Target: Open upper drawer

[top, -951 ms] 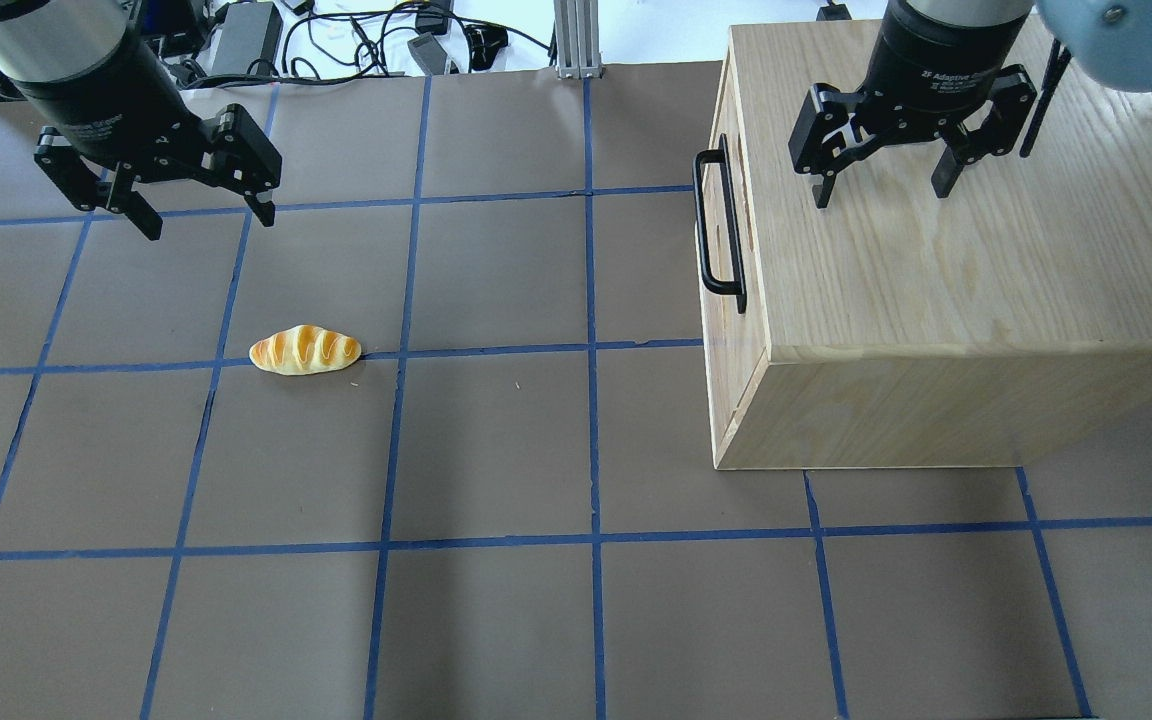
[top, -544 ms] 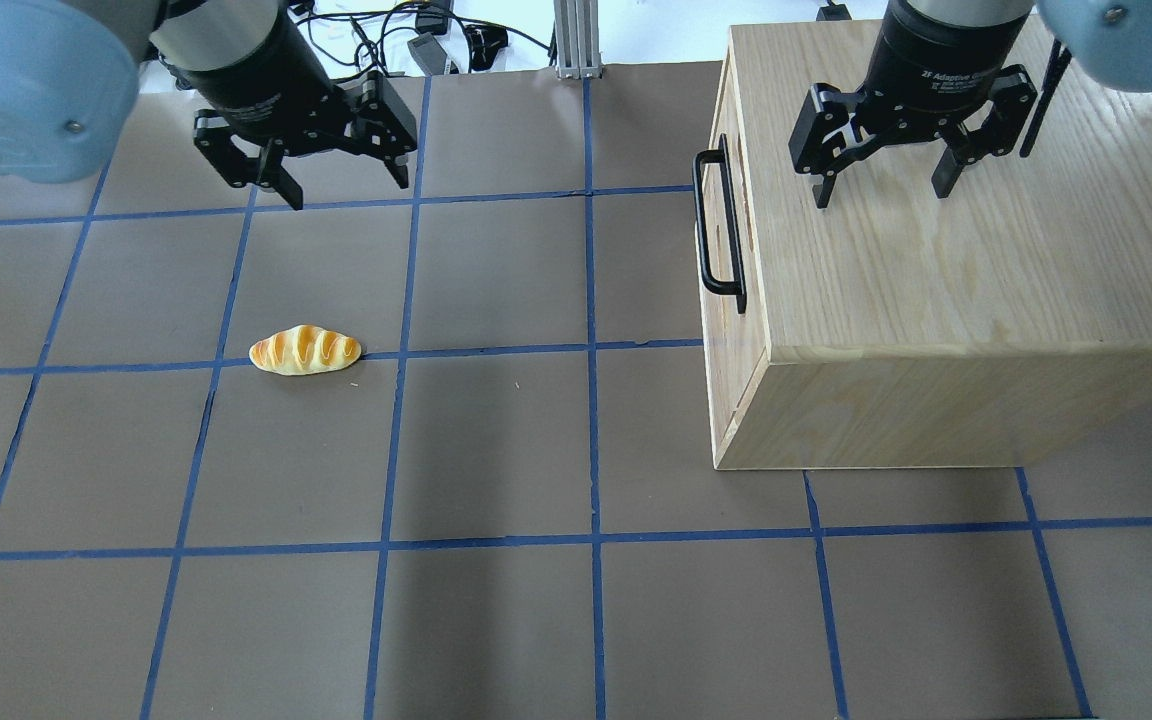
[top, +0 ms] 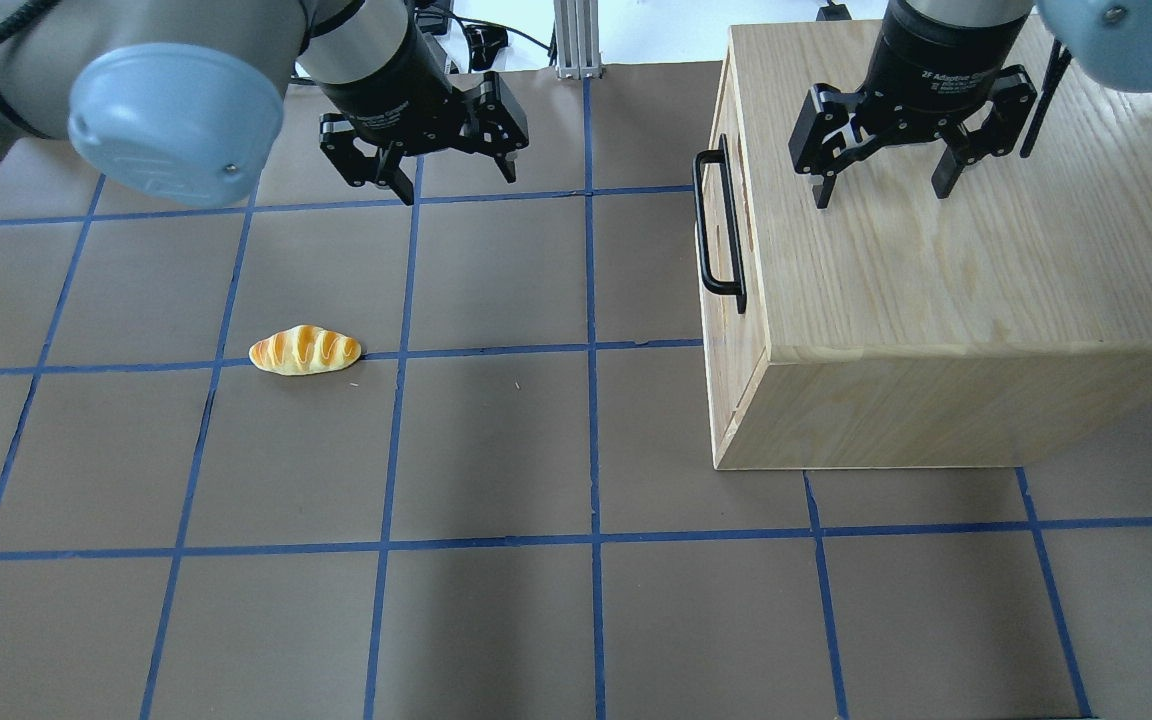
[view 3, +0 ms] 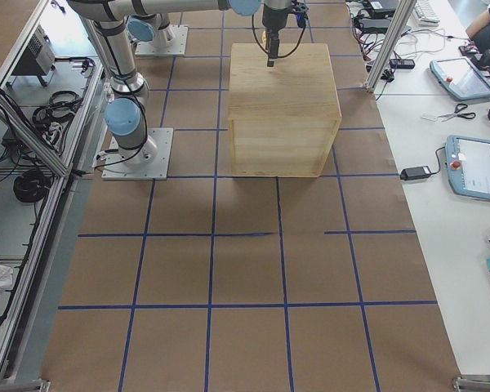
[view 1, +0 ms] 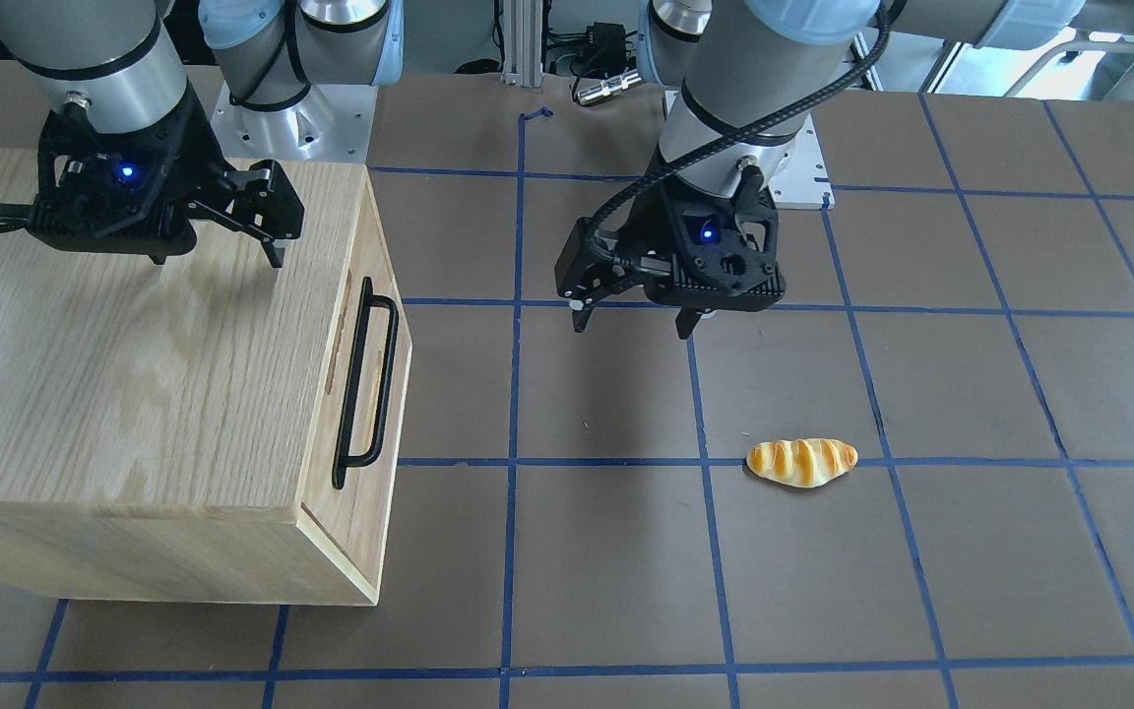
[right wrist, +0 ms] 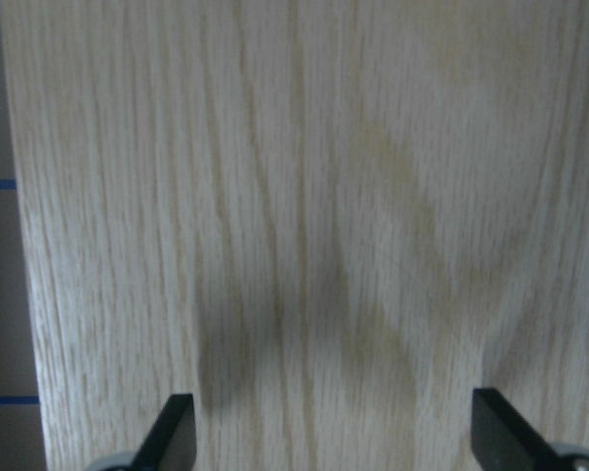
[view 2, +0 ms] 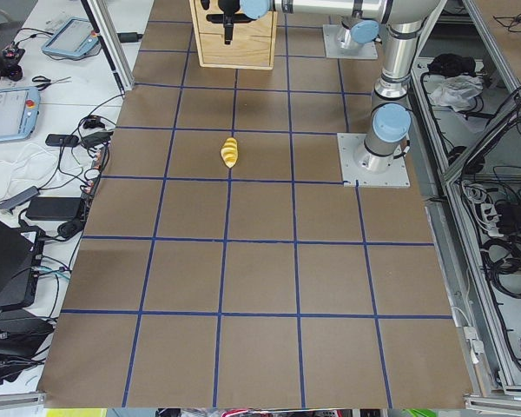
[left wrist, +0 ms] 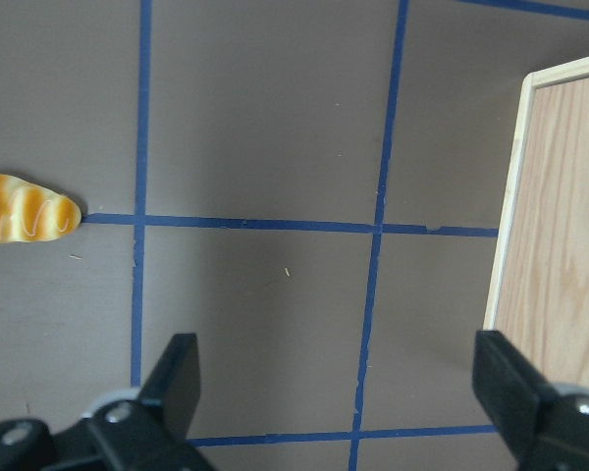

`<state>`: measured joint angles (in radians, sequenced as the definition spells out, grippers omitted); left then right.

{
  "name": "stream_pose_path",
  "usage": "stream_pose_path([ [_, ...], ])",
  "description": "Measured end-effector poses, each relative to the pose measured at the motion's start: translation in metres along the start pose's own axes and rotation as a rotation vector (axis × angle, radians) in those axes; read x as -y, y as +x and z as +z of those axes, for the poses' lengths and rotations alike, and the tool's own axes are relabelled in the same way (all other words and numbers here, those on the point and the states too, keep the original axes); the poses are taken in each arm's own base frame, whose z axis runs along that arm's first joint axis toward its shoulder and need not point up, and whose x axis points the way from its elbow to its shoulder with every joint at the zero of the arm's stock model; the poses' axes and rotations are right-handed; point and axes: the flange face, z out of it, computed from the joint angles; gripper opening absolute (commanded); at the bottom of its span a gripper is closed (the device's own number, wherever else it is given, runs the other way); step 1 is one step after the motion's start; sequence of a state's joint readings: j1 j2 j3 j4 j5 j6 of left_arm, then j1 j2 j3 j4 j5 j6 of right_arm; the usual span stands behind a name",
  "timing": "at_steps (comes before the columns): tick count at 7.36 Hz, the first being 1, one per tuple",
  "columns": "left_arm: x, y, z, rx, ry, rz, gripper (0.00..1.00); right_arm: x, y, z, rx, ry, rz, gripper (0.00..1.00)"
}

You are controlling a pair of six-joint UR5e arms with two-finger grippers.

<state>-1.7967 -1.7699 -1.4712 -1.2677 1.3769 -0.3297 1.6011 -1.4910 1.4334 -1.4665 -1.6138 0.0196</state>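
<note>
The upper drawer [top: 751, 300] is shut in the front face of the light-oak cabinet [top: 936, 260]. Its long black bar handle [top: 700, 225] faces the table's middle, and the drawer front also shows in the front-facing view [view 1: 360, 246] with the handle [view 1: 365, 384]. My left gripper [top: 456, 185] is open and empty above the table, well left of the handle; it also shows in the front-facing view [view 1: 632, 328]. My right gripper [top: 881, 193] is open and empty just above the cabinet's top, also seen in the front-facing view [view 1: 218, 261].
A small bread roll [top: 305, 350] lies on the brown mat left of centre, and shows at the left edge of the left wrist view [left wrist: 25, 208]. The cabinet's edge [left wrist: 560, 226] is at that view's right. Cables and gear lie beyond the table's far edge.
My left arm has swung from the table's far left toward the middle, closer to the cabinet's handle. The right gripper, cabinet and bread roll have not moved.
</note>
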Motion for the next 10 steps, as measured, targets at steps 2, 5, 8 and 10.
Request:
stream_pose_path([
  [2,-0.001,0.026,0.024,-0.07,-0.012,-0.008,1.0,0.0,0.0,0.0,0.0,0.0,0.0,1.0],
  [5,-0.004,0.052,0.058,-0.097,-0.016,0.031,1.0,0.0,0.0,0.0,0.0,0.0,0.0,1.0],
  [8,-0.014,0.071,0.077,-0.116,-0.042,0.061,1.0,0.0,0.0,0.0,0.0,0.0,0.0,1.0],
  [10,-0.019,0.08,0.083,-0.144,-0.059,0.066,1.0,0.0,0.0,0.0,0.0,0.001,0.001,1.0],
])
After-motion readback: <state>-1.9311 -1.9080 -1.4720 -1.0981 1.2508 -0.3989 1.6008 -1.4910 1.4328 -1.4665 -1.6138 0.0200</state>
